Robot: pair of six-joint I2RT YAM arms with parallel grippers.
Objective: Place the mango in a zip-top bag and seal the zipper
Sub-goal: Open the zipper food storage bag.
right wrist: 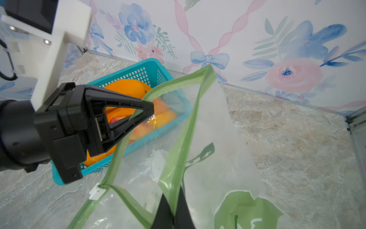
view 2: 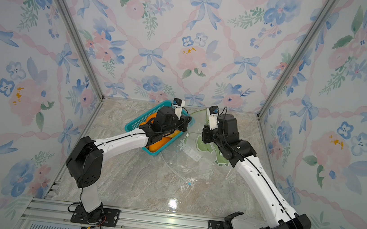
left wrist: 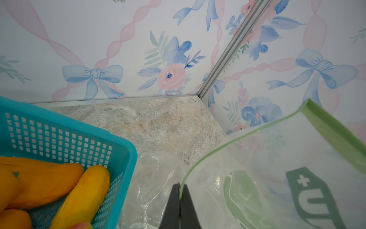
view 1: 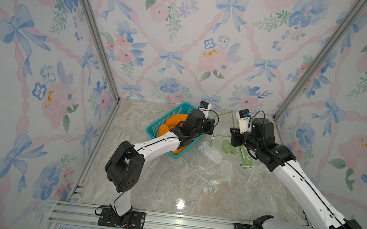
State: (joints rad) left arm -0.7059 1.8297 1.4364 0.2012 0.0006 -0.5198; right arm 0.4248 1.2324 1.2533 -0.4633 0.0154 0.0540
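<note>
Bearing all: marbled surface.
Bag: clear, green zipper rim, mouth held apart, just beside basket.
Basket: teal, at the surface's back.
Mangoes: orange, in basket.
Left jaws: together, clamped on bag rim.
Right jaws: together, clamped on the opposite rim.

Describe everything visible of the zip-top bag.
The zip-top bag is clear plastic with green printing and a green zipper strip with a white slider. Its mouth is open: the left gripper pinches one lip, the right gripper the other. Its bottom rests on the table beside the teal basket.
</note>
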